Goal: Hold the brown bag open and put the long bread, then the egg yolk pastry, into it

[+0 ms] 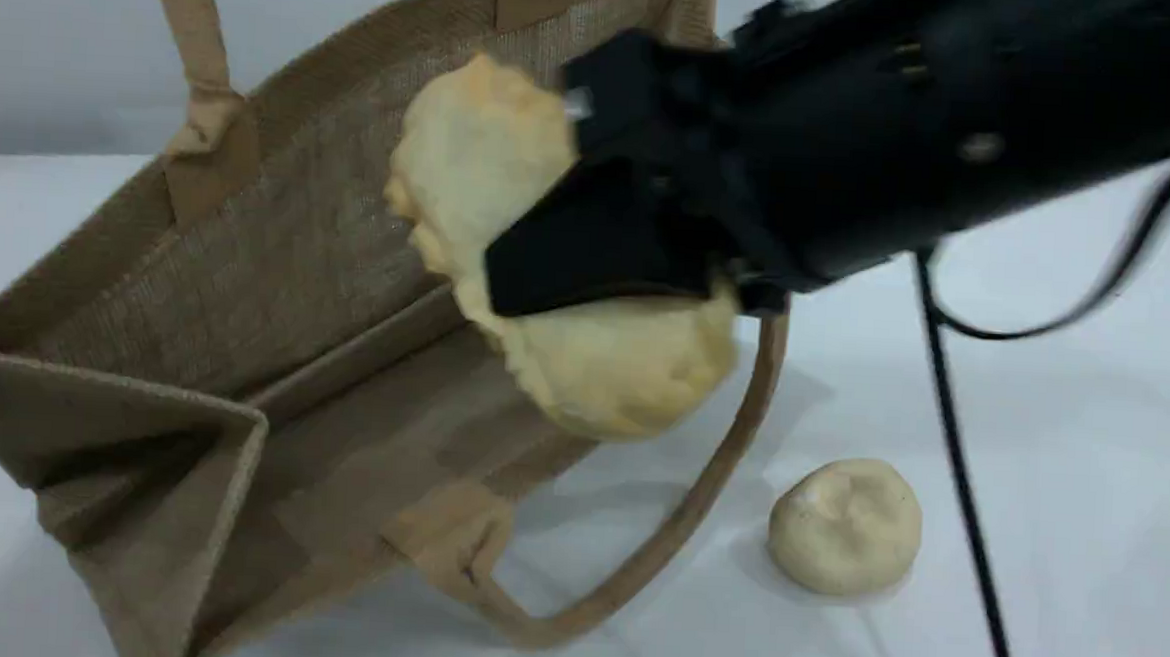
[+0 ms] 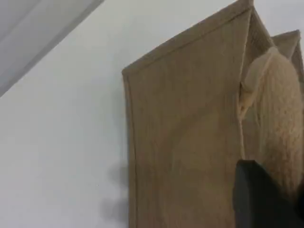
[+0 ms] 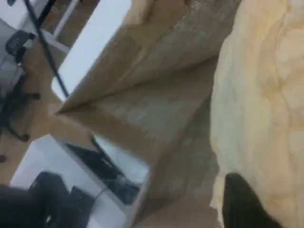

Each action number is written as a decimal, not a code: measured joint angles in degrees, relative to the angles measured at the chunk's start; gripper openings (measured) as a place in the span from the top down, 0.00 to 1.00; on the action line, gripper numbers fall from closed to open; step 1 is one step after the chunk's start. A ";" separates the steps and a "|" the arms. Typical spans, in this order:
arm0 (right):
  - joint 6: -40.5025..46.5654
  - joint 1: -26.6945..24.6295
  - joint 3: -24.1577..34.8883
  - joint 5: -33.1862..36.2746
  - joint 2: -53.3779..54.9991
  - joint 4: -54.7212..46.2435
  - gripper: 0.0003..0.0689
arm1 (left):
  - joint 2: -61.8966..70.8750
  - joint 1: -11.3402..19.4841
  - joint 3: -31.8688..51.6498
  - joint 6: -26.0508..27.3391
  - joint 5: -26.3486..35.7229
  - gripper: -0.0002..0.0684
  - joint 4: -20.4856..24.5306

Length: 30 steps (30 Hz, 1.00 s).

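The brown bag (image 1: 247, 281) lies on its side on the white table, its mouth facing right. One beige handle (image 1: 195, 38) rises out of the scene view's top edge. In the left wrist view that handle (image 2: 280, 118) runs down into my left gripper (image 2: 266, 199), which is shut on it. My right gripper (image 1: 528, 265) is shut on the long bread (image 1: 603, 370) and holds it in the air at the bag's mouth, partly over the inner wall. The bread (image 3: 266, 95) fills the right wrist view beside the bag (image 3: 142, 109). The egg yolk pastry (image 1: 845, 522) rests on the table, right of the bag.
The bag's lower handle (image 1: 695, 515) loops out over the table between the bag and the pastry. A black cable (image 1: 958, 468) hangs from the right arm down past the pastry's right side. The table (image 1: 1090, 445) is white.
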 joint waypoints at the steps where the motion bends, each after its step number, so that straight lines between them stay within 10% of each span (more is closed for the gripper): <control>1: 1.20 0.00 -0.93 -1.25 1.40 0.06 0.83 | 0.00 0.00 0.00 -0.07 0.00 0.88 -0.83; 20: 3.94 0.00 -19.50 -2.53 18.48 -5.63 0.80 | 0.05 0.00 0.00 0.53 -0.10 0.88 -4.24; 30: 2.83 0.00 -23.05 -2.80 18.19 -5.65 0.17 | 0.05 0.00 0.00 0.90 -0.12 0.88 -4.07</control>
